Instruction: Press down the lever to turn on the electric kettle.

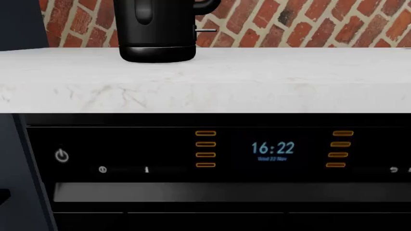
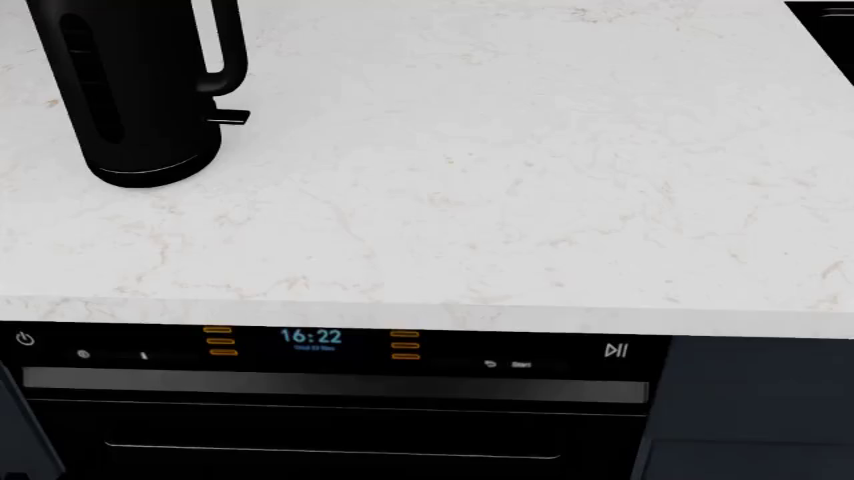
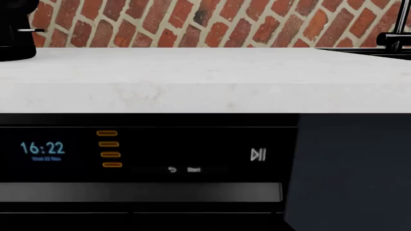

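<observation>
The glossy black electric kettle (image 2: 134,90) stands at the far left of the white marble counter (image 2: 534,200), its top cut off by the frame. Its loop handle (image 2: 227,50) faces right. The lever (image 2: 230,118), a small flat dark tab, juts out to the right just below the handle. The kettle's lower body (image 1: 157,33) and lever (image 1: 205,30) also show in the left wrist view. The right wrist view catches the kettle's edge (image 3: 16,33) and the lever tip (image 3: 31,30). Neither gripper shows in any view.
A black built-in oven (image 2: 334,400) with a lit panel reading 16:22 sits under the counter's front edge. A red brick wall (image 3: 224,24) backs the counter. A dark cabinet front (image 3: 353,168) is right of the oven. A dark faucet part (image 3: 391,38) shows at far right.
</observation>
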